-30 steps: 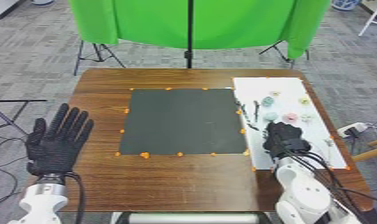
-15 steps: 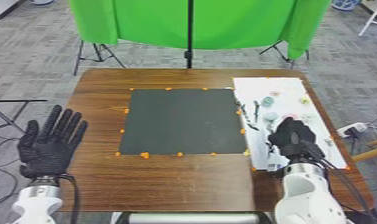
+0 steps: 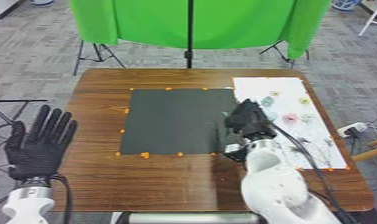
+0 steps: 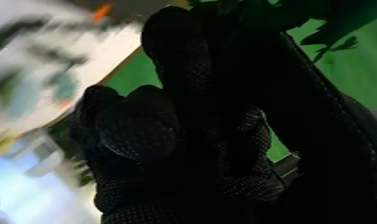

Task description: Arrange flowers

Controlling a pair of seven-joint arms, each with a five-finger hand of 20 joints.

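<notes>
My right hand [image 3: 247, 121] is above the right edge of the dark mat [image 3: 171, 122], beside the white board [image 3: 264, 85]. In the right wrist view the same hand [image 4: 189, 150] has its fingers curled round a flower's stem; dark green leaves [image 4: 335, 30] stick out past the fingers. A pale part of the wrist's camera mount shows at the hand's near side. On the board lie a teal flower [image 3: 267, 101], a pink flower [image 3: 290, 118] and a yellow flower [image 3: 304, 100]. My left hand [image 3: 35, 152] is open, fingers straight, at the table's left side.
Orange markers [image 3: 144, 155] edge the mat and the board on the brown table [image 3: 167, 185]. A green cloth [image 3: 198, 25] hangs on stands behind the table. Cables run along the right arm over the board.
My right hand has moved left from the white board to the dark mat's right edge, with the flower in it. My left hand has shifted slightly left.
</notes>
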